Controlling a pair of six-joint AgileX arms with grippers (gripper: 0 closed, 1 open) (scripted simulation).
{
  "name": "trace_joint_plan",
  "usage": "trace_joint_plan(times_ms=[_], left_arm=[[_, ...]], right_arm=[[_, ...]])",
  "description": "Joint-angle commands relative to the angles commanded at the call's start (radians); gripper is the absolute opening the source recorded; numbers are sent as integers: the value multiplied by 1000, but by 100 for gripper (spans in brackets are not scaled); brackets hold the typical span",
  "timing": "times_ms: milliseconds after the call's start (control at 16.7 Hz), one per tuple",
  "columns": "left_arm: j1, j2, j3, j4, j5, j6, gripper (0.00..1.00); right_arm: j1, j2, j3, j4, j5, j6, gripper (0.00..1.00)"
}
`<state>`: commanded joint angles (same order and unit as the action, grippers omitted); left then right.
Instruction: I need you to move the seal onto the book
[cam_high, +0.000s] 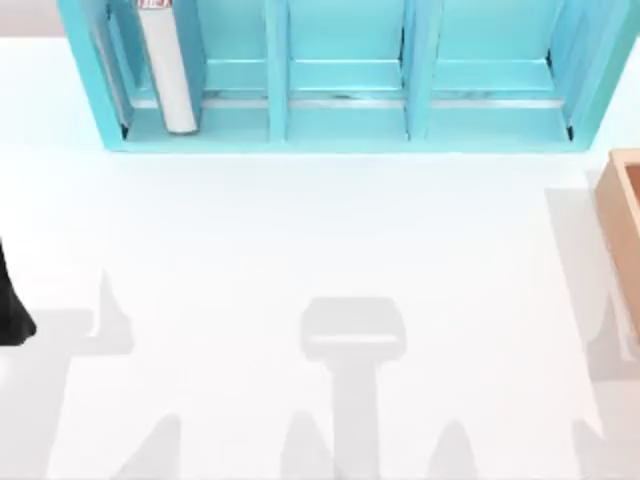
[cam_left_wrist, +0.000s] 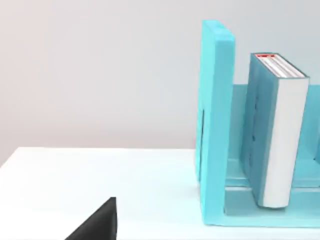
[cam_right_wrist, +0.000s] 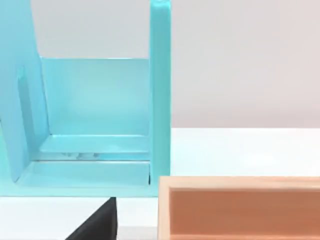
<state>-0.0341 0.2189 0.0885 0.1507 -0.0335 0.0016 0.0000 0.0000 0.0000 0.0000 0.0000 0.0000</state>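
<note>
Upright, the book (cam_left_wrist: 280, 135) stands in the shelf's (cam_high: 340, 110) leftmost compartment; pincer states unclear.

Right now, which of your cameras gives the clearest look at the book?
The left wrist view: the book stands upright in the end compartment of the shelf, its white side and teal cover facing the camera. The top view shows it from above, in the shelf's leftmost compartment.
</note>
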Motion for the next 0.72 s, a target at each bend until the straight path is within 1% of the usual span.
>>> trace_joint_plan(times_ms=[240, 720], left_arm=[[-52, 331, 117, 203, -41, 0, 100], [-180, 1168, 400, 692, -136, -1, 100]], right_arm=[[0, 0, 0, 0, 0, 0, 100], [0, 0, 0, 0, 0, 0, 100]])
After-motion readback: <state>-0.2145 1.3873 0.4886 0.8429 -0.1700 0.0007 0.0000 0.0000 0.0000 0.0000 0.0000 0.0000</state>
